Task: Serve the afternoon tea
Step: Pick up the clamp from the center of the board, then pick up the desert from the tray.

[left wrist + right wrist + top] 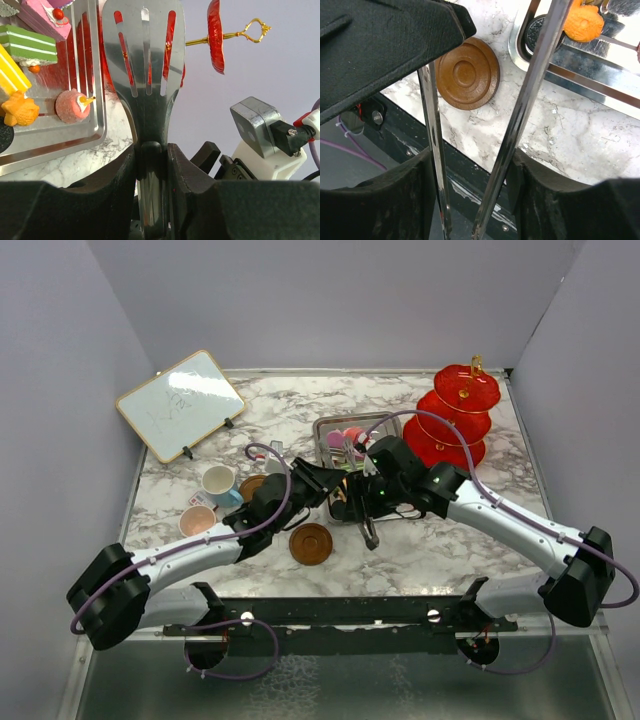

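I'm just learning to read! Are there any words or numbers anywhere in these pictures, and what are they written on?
Nothing here can be read as a word or number.
On the whiteboard: faint marks, too blurred to read.
On the small pale card beside the blue cup: too small to read.
On the spatula and the tongs: no lettering shows.
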